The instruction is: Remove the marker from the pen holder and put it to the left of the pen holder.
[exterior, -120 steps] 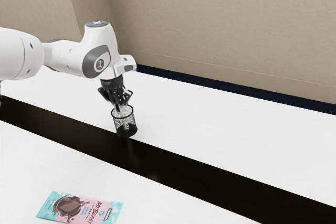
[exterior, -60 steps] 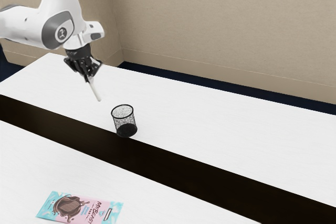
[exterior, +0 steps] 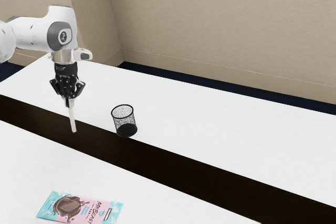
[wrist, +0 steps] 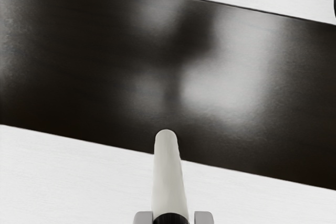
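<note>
The black gripper (exterior: pixel 67 101) is at the exterior view's left, shut on the white marker (exterior: pixel 72 117), which hangs down nearly upright, its lower end over the dark strip. In the wrist view the marker (wrist: pixel 169 182) extends out from between the two fingertips of the gripper (wrist: pixel 170 217), with a black band at its near end. The black mesh pen holder (exterior: pixel 125 121) stands upright, with no pen seen in it, apart from the gripper toward the exterior view's right.
A glossy dark strip (exterior: pixel 157 157) runs across the white table (exterior: pixel 220 129). A pink and blue chocolate wrapper (exterior: pixel 80 208) lies at the exterior view's near left. A beige wall rises behind.
My gripper lifted the marker out of the pen holder, moved toward the exterior view's left, then came lower and nearer that camera. The marker hangs more upright. The pen holder stayed put.
</note>
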`<state>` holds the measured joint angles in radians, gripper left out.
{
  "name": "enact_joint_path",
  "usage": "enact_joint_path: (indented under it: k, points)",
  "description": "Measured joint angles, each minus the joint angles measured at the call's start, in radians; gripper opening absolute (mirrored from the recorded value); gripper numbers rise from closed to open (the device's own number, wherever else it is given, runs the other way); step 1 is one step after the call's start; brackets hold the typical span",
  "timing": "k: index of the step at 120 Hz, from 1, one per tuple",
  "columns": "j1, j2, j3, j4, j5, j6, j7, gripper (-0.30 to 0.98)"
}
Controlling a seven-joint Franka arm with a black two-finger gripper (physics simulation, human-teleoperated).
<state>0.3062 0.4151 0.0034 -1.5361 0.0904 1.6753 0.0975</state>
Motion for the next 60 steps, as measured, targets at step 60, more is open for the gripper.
enact_joint_path:
  k: [60]
  points:
    - [0.027, 0.217, -0.01, 0.277, -0.018, -0.304, 0.131, -0.05]
